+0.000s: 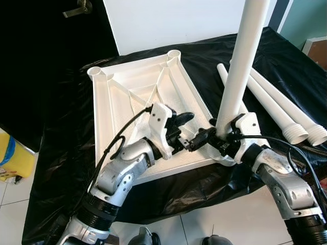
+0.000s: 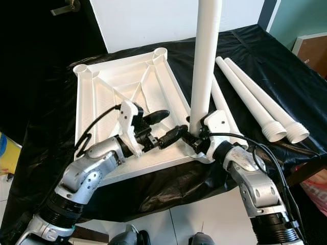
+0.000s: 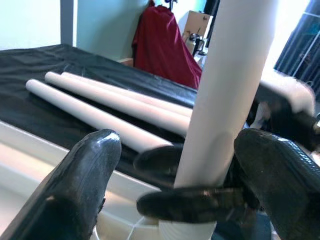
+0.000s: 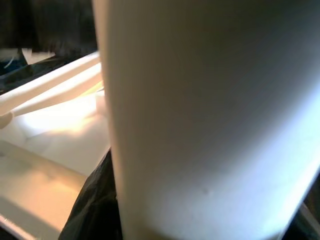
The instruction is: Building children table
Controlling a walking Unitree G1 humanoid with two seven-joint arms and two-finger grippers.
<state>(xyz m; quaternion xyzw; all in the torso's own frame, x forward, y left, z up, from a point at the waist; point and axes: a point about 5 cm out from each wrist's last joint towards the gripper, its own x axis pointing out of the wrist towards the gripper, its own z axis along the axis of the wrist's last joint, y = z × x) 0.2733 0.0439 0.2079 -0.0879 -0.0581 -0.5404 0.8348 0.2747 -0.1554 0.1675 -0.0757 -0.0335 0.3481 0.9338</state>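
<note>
the right gripper (image 1: pixel 220 137) clamps the base of the upright white leg (image 1: pixel 244 61) at the near right corner of the upturned tabletop (image 1: pixel 110 102), the left gripper (image 1: pixel 190 130) spread open just beside it, three spare legs (image 2: pixel 255 107) beyond.

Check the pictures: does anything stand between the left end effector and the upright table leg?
Only the right end effector, whose black fingers wrap the upright leg near its base. The left end effector is open just beside it, over the upturned tabletop.
</note>
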